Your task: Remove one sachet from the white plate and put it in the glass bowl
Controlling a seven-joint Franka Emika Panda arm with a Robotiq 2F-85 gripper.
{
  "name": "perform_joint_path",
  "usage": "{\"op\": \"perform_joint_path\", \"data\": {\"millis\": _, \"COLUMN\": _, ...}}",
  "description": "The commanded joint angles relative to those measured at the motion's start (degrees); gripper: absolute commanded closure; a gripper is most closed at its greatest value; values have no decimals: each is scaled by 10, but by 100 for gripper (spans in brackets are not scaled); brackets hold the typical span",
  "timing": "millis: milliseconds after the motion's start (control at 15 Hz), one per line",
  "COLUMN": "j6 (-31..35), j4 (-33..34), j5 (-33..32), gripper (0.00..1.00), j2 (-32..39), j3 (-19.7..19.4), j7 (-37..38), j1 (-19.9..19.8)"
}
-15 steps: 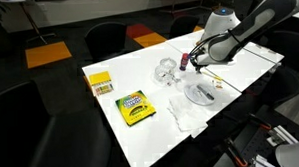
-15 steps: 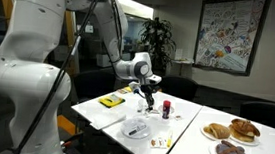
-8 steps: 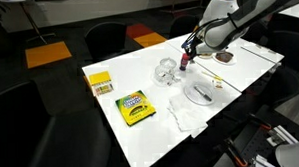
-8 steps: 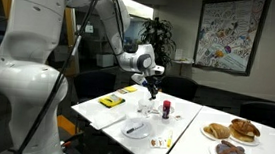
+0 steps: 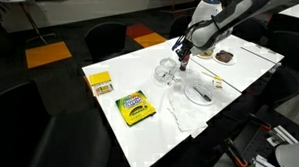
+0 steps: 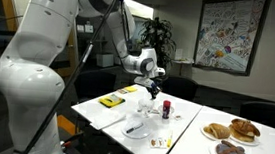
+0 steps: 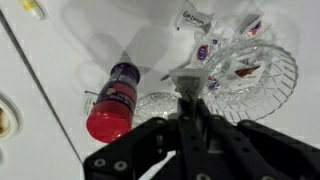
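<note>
My gripper (image 5: 182, 54) hangs over the table beside the glass bowl (image 5: 166, 71). In the wrist view the gripper (image 7: 188, 97) is shut on a small pale sachet (image 7: 187, 77), held just beside the rim of the glass bowl (image 7: 262, 70). A few sachets lie inside the bowl. In an exterior view the gripper (image 6: 154, 88) is above the table by the glass bowl.
A red-capped bottle (image 7: 112, 100) stands close to the gripper, also in an exterior view (image 6: 167, 108). Loose sachets (image 7: 196, 18) lie past the bowl. A crayon box (image 5: 135, 106), a crumpled white wrapper (image 5: 186, 113) and pastry plates (image 6: 231, 130) are on the table.
My gripper has risen from over the white plate and moved toward the glass bowl, with the sachet between its jaws.
</note>
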Motion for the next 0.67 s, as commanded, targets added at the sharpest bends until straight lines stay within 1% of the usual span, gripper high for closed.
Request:
{"op": "perform_joint_path", "data": {"millis": 0, "j6": -36, "j4": 72, "j5": 17, "gripper": 98, "j2": 56, "j3": 44, "j7": -89, "j1": -42}}
{"op": "perform_joint_path", "data": {"millis": 67, "j6": -39, "j4": 85, "j5": 16, "gripper": 98, "j2": 66, "j3": 52, "j7": -107, "j1": -47}}
{"op": "perform_joint_path", "data": {"millis": 333, "j6": -29, "j4": 113, "j5": 29, "gripper": 98, "j2": 89, "j3": 103, "j7": -191, "j1": -82}}
{"op": "perform_joint_path", "data": {"millis": 600, "j6": -35, "j4": 133, "j5": 71, "gripper": 98, "j2": 103, "j3": 166, "j7": -268, "j1": -129}}
